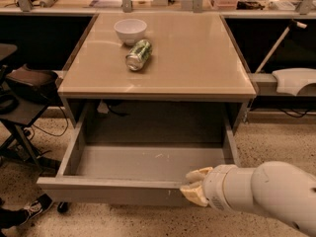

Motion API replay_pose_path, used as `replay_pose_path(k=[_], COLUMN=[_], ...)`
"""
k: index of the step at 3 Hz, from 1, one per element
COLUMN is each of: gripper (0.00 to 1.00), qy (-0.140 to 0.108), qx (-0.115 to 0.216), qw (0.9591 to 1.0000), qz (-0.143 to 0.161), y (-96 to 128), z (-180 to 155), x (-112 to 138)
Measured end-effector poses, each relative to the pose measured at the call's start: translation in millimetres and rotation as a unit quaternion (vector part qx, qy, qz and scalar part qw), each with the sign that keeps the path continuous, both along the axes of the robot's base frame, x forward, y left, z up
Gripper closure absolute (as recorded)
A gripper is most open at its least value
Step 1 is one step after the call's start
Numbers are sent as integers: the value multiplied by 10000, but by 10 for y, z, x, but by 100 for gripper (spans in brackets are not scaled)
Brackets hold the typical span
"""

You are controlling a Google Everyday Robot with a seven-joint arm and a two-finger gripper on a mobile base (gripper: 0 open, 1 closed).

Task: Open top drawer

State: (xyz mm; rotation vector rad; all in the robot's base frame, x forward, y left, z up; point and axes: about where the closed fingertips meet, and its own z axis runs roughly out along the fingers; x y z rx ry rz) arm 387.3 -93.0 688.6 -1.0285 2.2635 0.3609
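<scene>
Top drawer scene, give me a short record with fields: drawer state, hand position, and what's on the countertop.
top drawer: pulled well out, plain grey inside showing
hand: at the drawer's front edge, right of centre
countertop: white bowl at back left; green can lying on its side just in front of it
task status: drawer appears open
</scene>
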Motion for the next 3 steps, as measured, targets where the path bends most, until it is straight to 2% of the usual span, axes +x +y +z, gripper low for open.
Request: replay_pose_path(k=[2, 3], gripper=[12, 0], qy=[0, 0], qx=[0, 0], qw=[10000, 10000], qz=[0, 0], y=[0, 0], z=[0, 0], x=[0, 0])
